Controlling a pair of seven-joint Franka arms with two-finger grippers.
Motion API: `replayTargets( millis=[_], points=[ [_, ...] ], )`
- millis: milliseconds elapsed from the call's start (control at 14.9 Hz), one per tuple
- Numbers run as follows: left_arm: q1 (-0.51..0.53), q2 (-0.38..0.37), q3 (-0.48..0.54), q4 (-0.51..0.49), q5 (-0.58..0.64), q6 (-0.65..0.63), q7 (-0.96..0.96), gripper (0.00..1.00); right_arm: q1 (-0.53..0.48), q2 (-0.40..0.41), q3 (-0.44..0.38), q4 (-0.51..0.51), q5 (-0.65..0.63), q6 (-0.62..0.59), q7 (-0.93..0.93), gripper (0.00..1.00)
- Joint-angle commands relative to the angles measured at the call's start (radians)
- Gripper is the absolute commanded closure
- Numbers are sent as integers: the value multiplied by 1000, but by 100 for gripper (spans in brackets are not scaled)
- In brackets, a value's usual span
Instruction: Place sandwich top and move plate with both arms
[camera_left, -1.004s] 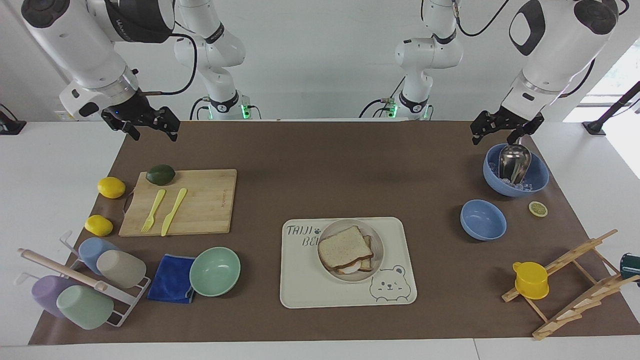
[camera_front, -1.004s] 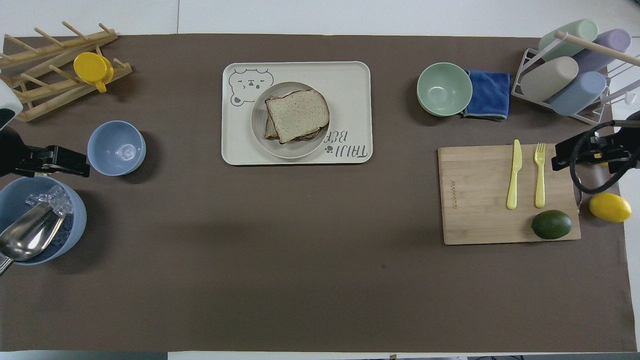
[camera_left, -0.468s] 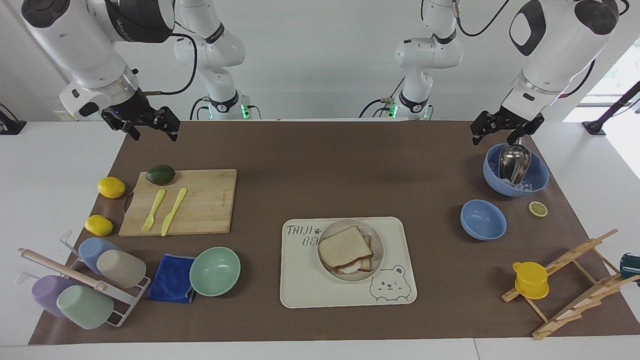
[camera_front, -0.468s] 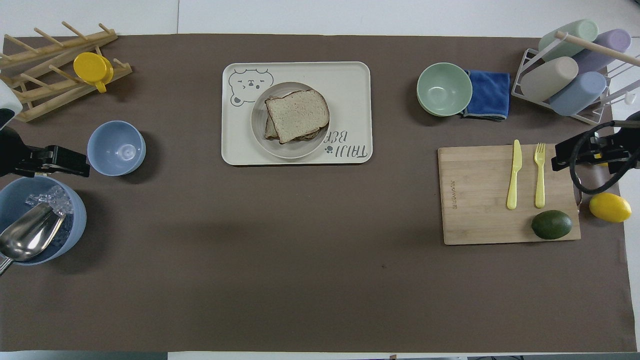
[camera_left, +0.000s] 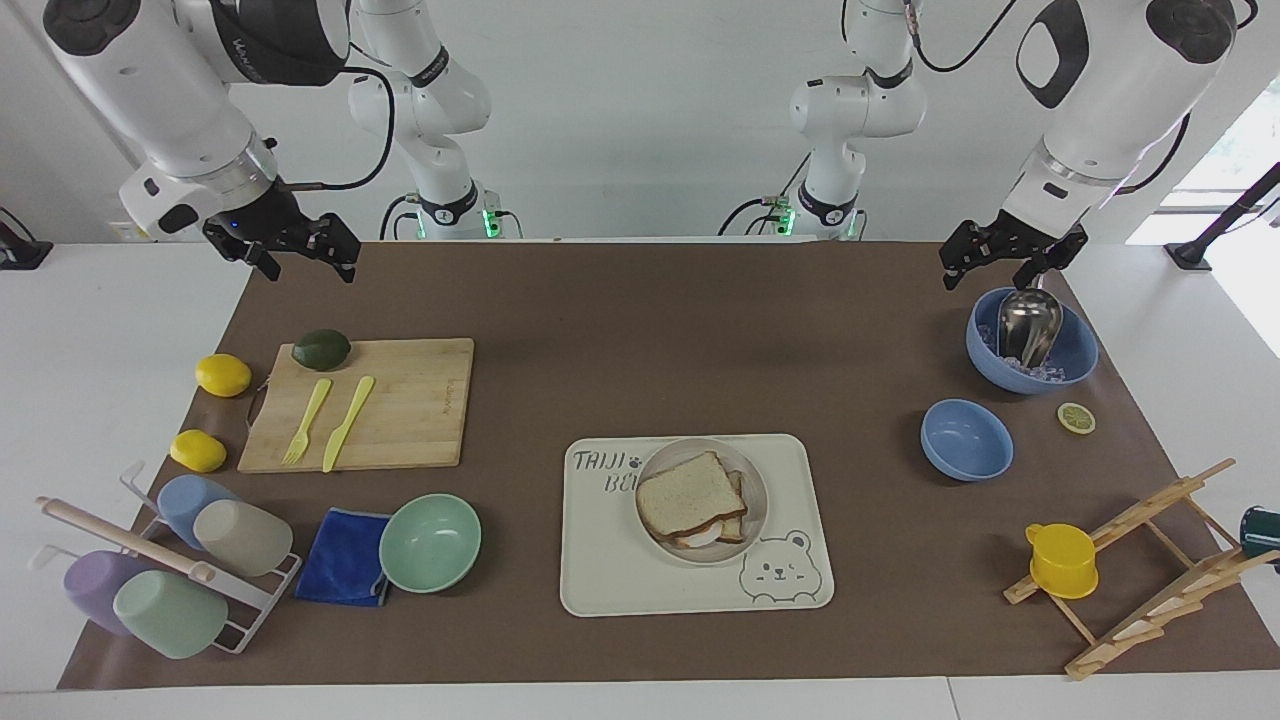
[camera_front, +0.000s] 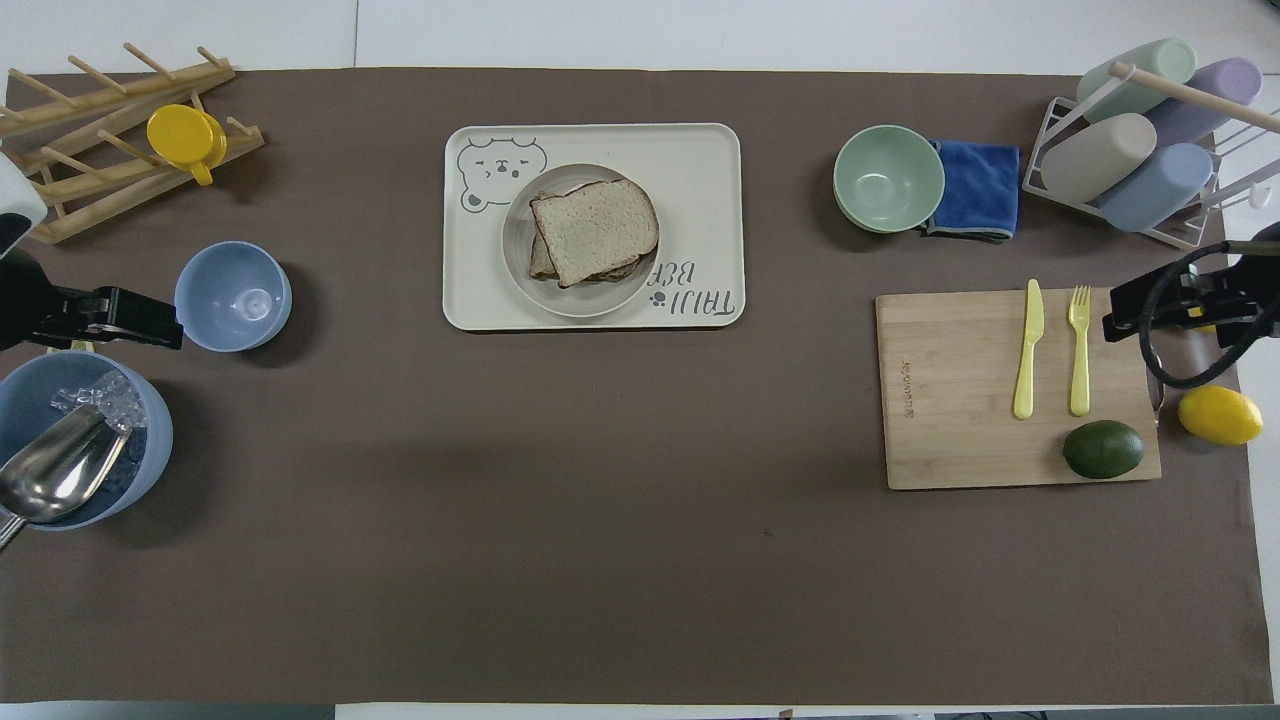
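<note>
White table under a brown mat

On the brown mat (camera_left: 700, 330) covering the table (camera_left: 100, 330) lie a cutting board (camera_left: 400, 400), two lemons (camera_left: 222, 374), cup rack (camera_left: 150, 560), blue cloth (camera_left: 340, 555), mint-green bowl (camera_left: 430, 542), cream tray (camera_left: 600, 560), two blue bowls (camera_left: 966, 438), a lemon slice (camera_left: 1076, 417) and wooden rack (camera_left: 1150, 570).

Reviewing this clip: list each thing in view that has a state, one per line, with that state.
sandwich top: lying on the stack in the plate
plate: on the bear tray, holding the sandwich
left end effector: open, raised over the ice bowl, empty
right end effector: open, raised, empty
metal scoop: resting in the ice bowl
small blue bowl: upright, empty
mint-green bowl: upright, empty
</note>
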Motion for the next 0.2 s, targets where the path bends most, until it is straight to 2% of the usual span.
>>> replayTargets(
  millis=[0, 134],
  points=[
    [-15, -6, 5, 4, -9, 6, -7, 0, -7, -23, 0, -27, 11, 15, -20, 0],
    [-9, -6, 6, 4, -9, 4, -9, 0, -7, -22, -2, -27, 11, 15, -18, 0]
  ],
)
